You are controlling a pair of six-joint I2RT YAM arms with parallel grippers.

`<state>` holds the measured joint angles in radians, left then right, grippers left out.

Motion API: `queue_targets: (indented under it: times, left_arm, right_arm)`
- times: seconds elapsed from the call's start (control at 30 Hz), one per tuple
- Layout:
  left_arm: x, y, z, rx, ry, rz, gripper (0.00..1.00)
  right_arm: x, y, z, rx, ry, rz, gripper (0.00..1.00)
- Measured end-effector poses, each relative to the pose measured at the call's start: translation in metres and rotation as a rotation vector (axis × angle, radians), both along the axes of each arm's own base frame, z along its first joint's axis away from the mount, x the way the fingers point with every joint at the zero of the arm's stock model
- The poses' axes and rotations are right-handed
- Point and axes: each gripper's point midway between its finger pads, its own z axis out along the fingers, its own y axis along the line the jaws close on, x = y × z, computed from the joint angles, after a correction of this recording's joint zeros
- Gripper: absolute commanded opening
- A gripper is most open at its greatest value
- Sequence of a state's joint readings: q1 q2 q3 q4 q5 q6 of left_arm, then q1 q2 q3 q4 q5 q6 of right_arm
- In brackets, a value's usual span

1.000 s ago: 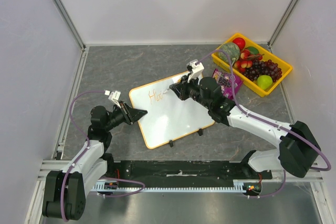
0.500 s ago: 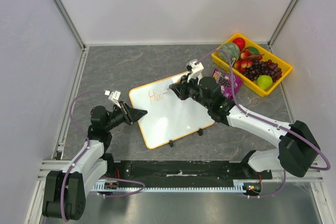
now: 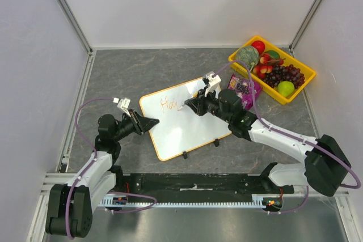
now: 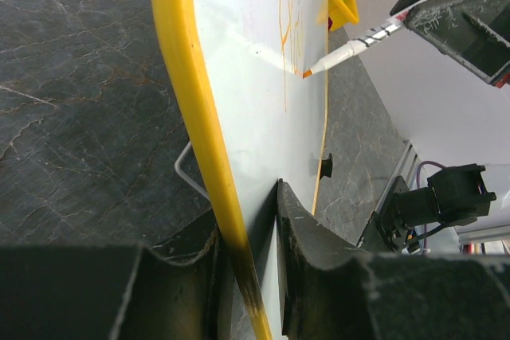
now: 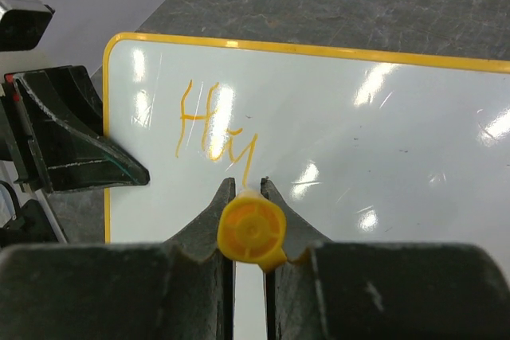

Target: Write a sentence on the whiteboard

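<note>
If the left fingers (image 4: 319,276) pinching the flat white orange-rimmed whiteboard (image 4: 255,133) slip, the orange marker (image 5: 252,230) clamped in the right fingers (image 5: 199,232) will probably wreck the thin orange lettering (image 5: 209,134).

The whiteboard (image 3: 190,126) is glossy white with a thin orange-yellow rim and two small black clips (image 3: 185,155). The writing (image 3: 168,104) on it is thin orange. The marker (image 4: 351,48) has a white barrel with dark bands, an orange tip and a yellow end cap. The table (image 3: 130,72) is dark grey with pale marbled veins. The bright yellow tray (image 3: 299,90) holds a red apple (image 3: 258,46), dark purple grapes (image 3: 286,75) and a lime-green fruit (image 3: 286,88). Purple cables (image 3: 77,124) run along the black-and-white arms (image 3: 283,137).
</note>
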<state>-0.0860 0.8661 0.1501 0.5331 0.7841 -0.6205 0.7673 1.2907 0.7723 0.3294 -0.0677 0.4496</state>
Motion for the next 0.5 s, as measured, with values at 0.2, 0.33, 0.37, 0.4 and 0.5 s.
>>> queue_targets:
  times: [0.2,0.33,0.37,0.4,0.5]
  left_arm:
    - [0.000,0.000,0.000,0.000,-0.001,-0.001,0.02]
    - [0.000,0.000,0.000,-0.001,-0.001,-0.002,0.02]
    - [0.000,0.000,0.000,-0.001,-0.001,-0.003,0.02]
    - [0.000,0.000,0.001,-0.001,-0.002,-0.003,0.02]
    - [0.000,0.000,0.000,-0.001,-0.002,-0.004,0.02]
  right_arm:
    - [-0.009,-0.004,-0.006,-0.011,0.016,0.018,0.00]
    - [-0.011,-0.004,-0.007,-0.016,0.025,0.028,0.00]
    - [-0.012,-0.004,-0.007,-0.017,0.026,0.030,0.00]
    - [-0.012,-0.003,-0.005,-0.018,0.028,0.032,0.00]
    - [-0.010,-0.002,0.003,-0.012,0.021,0.031,0.00]
